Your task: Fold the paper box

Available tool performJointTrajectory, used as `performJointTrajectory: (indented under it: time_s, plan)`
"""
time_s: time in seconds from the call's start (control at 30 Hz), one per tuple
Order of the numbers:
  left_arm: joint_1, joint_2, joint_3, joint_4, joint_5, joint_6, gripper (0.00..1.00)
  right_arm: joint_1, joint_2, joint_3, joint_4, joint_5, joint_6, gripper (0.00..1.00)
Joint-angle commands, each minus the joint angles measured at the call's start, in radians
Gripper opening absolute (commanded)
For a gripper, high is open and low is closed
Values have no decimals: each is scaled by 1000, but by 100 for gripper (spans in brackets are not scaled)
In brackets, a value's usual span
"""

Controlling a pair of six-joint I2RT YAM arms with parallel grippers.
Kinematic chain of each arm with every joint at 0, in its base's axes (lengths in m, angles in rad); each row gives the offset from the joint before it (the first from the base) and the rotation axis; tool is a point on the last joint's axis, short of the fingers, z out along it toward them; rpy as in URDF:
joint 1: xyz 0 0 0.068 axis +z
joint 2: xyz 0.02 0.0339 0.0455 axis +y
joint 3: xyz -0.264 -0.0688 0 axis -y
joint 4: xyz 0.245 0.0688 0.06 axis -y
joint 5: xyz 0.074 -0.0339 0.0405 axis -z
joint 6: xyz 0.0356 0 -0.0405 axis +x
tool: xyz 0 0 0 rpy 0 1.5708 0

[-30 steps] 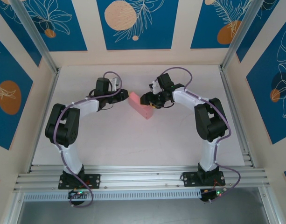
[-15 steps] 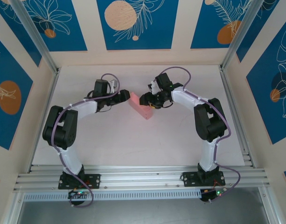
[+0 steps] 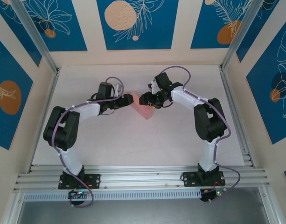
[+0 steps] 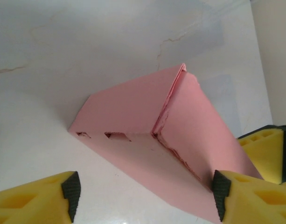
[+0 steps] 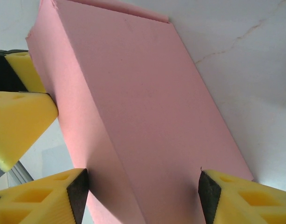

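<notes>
The paper box (image 3: 143, 108) sat toward the far middle of the desk (image 3: 133, 149), already closed into a slim pink block, though the end seam (image 4: 168, 102) looked slightly sprung rather than tucked flat. My right tool (image 5: 140, 186) was open at the box, I judged to steady it against sliding. My left tool (image 4: 145, 191) waited at the opposite end with its jaws wide apart and gripping nothing, placed, I thought, to press that loose end home.
</notes>
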Motion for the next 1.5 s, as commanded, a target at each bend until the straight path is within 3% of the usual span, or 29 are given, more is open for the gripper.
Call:
performJointTrajectory:
  time_s: [0.0, 0.1, 0.2, 0.5, 1.03, 1.2, 1.4, 1.47]
  plan:
    - [-12, 53, -6, -55, -44, 1, 70, 4, -17, -10, -67, 20, 17, 69]
    - [-12, 62, 4, -62, -42, 2, 68, -3, -75, -25, -57, 6, 22, 78]
    - [-12, 64, 9, -61, -40, 2, 67, -13, -125, -51, -44, -11, 34, 80]
    - [-12, 53, 4, -66, -47, 9, 67, -47, -210, -184, -2, -26, 73, 77]
    - [-12, 60, 2, -68, -55, 6, 67, -85, -148, -250, 52, -40, 79, 70]
    - [-12, 62, 3, -70, -60, 7, 67, -87, -138, -283, 68, -37, 83, 65]
    - [-11, 63, -2, -74, -69, 13, 67, -91, -128, -346, 115, -43, 91, 48]
    - [-9, 59, -5, -75, -73, 14, 60, -91, -122, -358, 127, -48, 92, 42]
